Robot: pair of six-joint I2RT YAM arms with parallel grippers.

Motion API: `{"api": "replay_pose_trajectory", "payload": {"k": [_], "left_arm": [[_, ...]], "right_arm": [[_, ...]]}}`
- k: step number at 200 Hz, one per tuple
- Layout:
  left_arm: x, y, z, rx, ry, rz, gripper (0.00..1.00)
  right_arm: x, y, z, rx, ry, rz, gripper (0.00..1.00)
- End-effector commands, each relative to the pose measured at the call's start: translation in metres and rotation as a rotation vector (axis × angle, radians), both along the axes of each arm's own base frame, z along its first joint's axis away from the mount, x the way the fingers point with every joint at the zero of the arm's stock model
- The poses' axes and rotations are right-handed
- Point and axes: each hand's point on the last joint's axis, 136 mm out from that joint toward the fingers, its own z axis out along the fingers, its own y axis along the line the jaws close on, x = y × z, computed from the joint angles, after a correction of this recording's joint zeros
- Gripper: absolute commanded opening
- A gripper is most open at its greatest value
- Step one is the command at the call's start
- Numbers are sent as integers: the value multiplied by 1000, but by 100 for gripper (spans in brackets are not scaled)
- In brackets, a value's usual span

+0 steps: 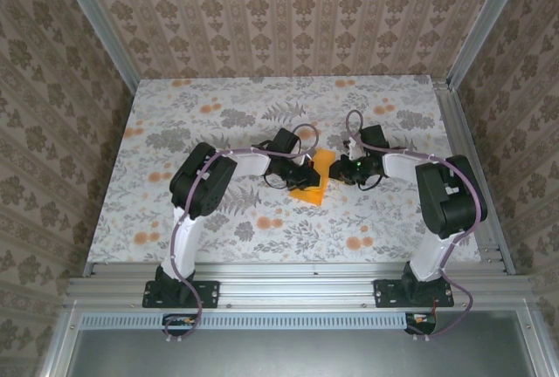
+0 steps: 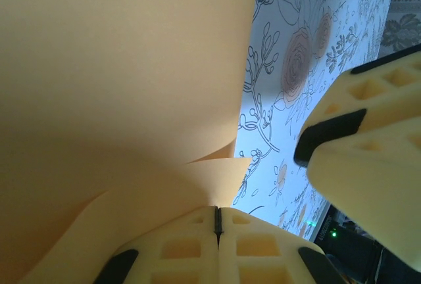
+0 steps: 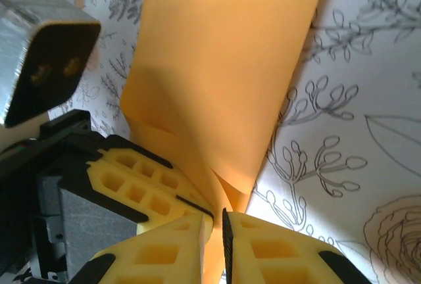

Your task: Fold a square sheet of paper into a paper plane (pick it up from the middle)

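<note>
Paper position: the square sheet of paper (image 1: 313,181), already partly folded, is held at the centre of the table (image 1: 157,133) between both grippers, with its lower edge apparently resting on the floral cover. The left gripper (image 2: 218,215) is clamped fully closed on one paper edge. The right gripper (image 3: 217,221) is part open at a creased corner of the same sheet. Risks judged: tearing could be caused if the arms are pulled apart once both grippers are closed on the paper. A skewed crease could be caused by uneven tension. Slipping is possible, since little paper is gripped. Finger collision could be caused by a small inward move. Counted: one sheet, two grippers, two arms, one table.
</note>
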Motion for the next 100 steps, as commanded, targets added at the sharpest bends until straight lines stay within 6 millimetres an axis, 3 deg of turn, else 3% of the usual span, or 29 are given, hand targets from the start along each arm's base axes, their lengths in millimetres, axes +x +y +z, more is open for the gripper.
{"api": "replay_pose_trajectory", "payload": {"k": [1, 51, 100], "left_arm": [[-8, 9, -7, 33, 9, -9, 0], [-8, 10, -7, 37, 6, -8, 0], [-8, 9, -2, 21, 0, -12, 0]], "right_arm": [[-9, 12, 8, 57, 15, 21, 19], [-10, 26, 5, 83, 17, 44, 17], [-11, 22, -14, 45, 58, 35, 13]]}}
